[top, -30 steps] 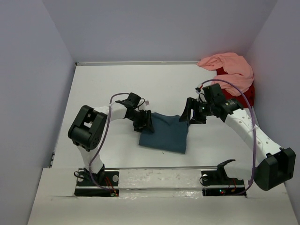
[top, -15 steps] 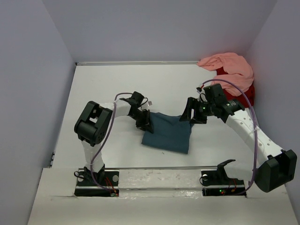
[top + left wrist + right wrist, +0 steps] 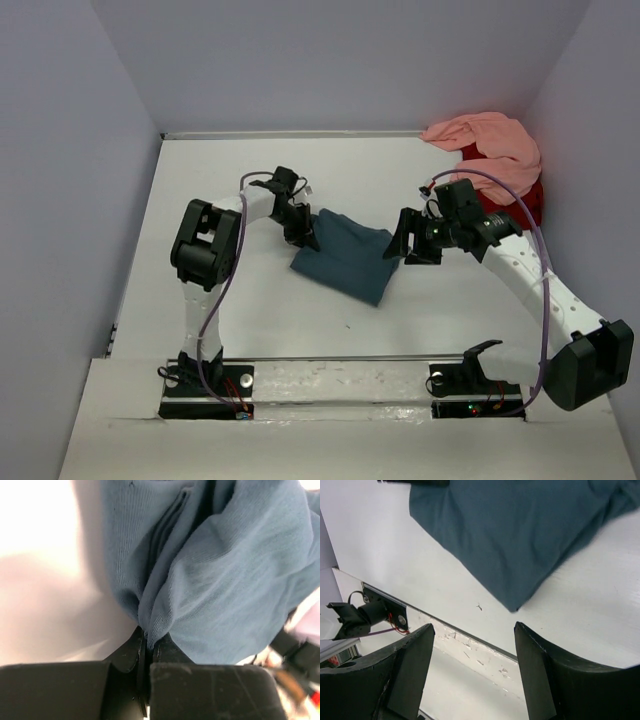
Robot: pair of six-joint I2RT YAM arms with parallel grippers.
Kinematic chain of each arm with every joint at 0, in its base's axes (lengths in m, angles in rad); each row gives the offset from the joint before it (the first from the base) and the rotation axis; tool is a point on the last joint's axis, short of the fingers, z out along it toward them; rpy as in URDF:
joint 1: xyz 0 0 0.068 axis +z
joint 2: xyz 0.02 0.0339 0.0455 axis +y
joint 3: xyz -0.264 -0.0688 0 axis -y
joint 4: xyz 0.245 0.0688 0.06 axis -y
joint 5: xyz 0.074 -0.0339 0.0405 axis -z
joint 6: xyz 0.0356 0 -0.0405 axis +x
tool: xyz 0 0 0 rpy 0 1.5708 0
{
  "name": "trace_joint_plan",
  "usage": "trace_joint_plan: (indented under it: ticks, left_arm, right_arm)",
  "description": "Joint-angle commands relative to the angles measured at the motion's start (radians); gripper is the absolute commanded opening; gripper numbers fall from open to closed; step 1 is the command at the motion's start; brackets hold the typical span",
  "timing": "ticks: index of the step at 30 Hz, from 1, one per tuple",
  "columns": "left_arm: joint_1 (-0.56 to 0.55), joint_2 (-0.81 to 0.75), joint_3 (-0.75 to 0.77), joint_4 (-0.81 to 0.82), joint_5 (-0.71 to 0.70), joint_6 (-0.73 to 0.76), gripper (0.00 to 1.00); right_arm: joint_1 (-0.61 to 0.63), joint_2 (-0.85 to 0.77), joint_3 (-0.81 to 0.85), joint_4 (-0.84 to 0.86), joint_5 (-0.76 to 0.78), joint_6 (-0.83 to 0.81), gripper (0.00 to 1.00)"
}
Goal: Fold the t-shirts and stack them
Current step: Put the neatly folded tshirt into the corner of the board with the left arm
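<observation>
i see my left gripper (image 3: 304,232) pinched tight on the left edge of the dark teal-blue cotton t-shirt (image 3: 345,258), which lies rumpled mid white tabletop (image 3: 230,180). my right gripper (image 3: 404,243) hangs wide, holding nothing, just beside its right edge. the salmon pink t-shirt (image 3: 490,140) and red t-shirt (image 3: 531,196) lie heaped in the far right corner.

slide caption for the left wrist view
Teal shirt bunched in the shut left jaws, against the white table

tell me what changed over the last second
The left gripper shut on the teal shirt at its left edge and pulled it toward the far wall. The right gripper stayed open beside it; the pink shirt and red shirt did not move.
</observation>
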Motion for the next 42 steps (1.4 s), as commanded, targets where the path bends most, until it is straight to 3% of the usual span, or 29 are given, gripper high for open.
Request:
trace_joint_plan:
  ticks: [1,13,21,31,42]
  left_arm:
    - [0.104,0.094,0.099,-0.04,-0.244,0.067,0.0]
    - [0.305,0.346,0.66,-0.284,-0.359,0.152,0.0]
    - [0.457,0.372,0.731,-0.299,-0.393,0.187,0.0]
    - [0.535,0.475,0.975,-0.367,-0.669,0.281,0.0]
    - [0.598,0.538,1.085,-0.349,-0.928,0.284,0.0]
  right_arm:
    - [0.009,-0.039,0.019,-0.019,0.008,-0.004,0.71]
    - [0.009,-0.038,0.033,-0.029,-0.001,-0.008,0.71]
    - [0.009,-0.048,0.021,-0.042,-0.01,-0.004,0.71]
    - [0.009,-0.034,0.03,-0.06,-0.041,-0.008,0.71]
    - [0.009,0.007,0.085,-0.112,-0.061,-0.016,0.71]
